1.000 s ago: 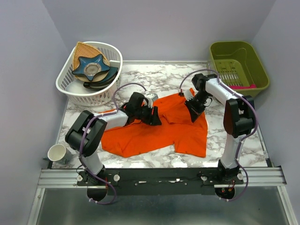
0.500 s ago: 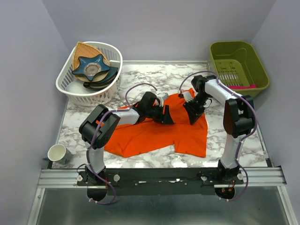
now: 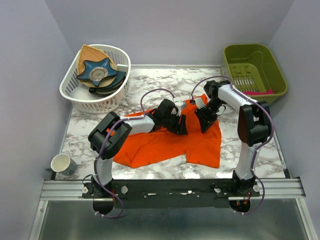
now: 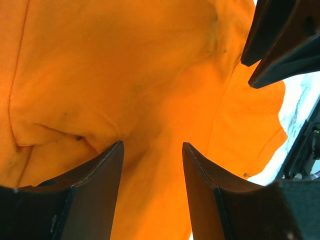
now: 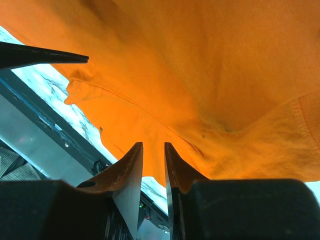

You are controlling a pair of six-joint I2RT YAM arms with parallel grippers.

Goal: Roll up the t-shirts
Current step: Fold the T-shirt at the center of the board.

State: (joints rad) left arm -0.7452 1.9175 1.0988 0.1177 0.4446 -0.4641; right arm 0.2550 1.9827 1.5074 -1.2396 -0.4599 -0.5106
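No legible text or markings anywhere.

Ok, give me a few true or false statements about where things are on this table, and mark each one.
1. The orange t-shirt lies spread on the marble table. True.
2. A blue star-shaped dish sits in the white basket. True.
3. The white cup stands in the basket. False: it stands on the table, at its near left corner.
4. The left pincer hangs over the basket. False: it is over the t-shirt, close to the right pincer.
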